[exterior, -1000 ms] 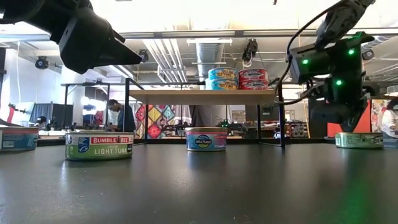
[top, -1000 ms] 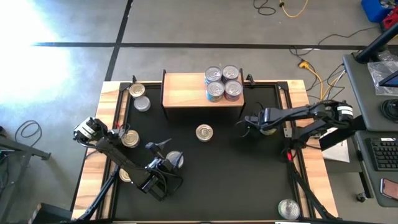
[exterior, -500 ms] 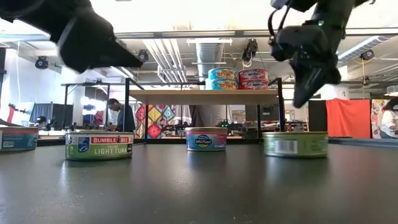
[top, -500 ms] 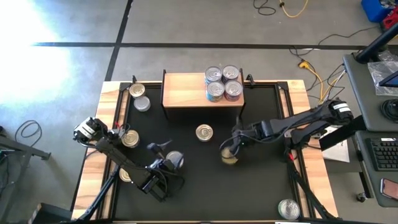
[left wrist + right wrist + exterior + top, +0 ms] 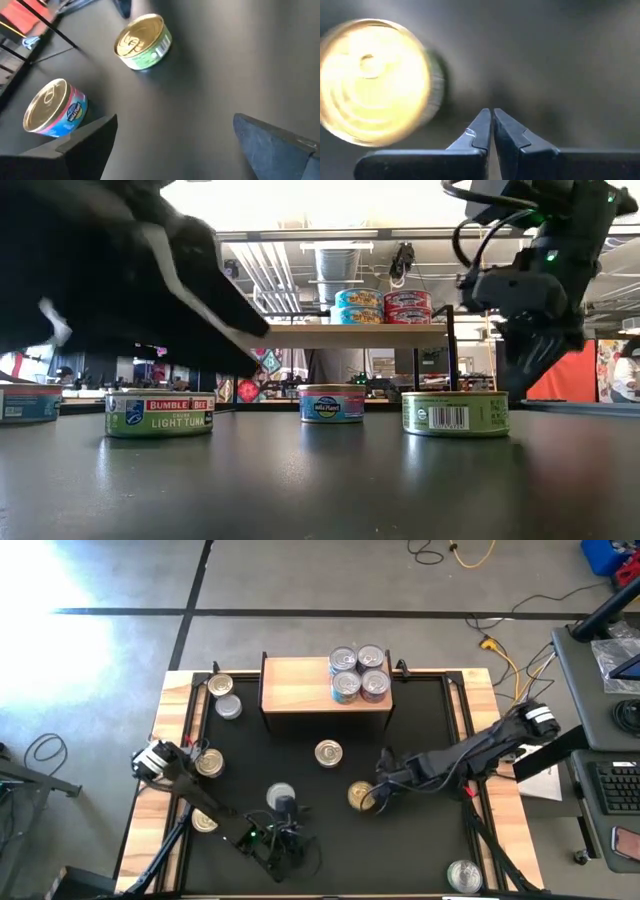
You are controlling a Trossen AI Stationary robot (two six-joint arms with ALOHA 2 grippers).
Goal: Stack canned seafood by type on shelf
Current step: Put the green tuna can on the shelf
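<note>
Since before, we slid the gold-lid can (image 5: 360, 795) to frame center with the right gripper (image 5: 381, 792) pressed together; next spread and grasp it for the shelf (image 5: 300, 690).

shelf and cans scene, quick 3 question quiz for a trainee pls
1. True or false: more than four cans sit on the shelf, all toward the right arm's end.
2. Which gripper has shut jaws? A) left gripper B) right gripper
3. Fill in: the gold-lidded green can lies right beside the ___ gripper.

Key: 1 true; 2 B; 3 right
</note>
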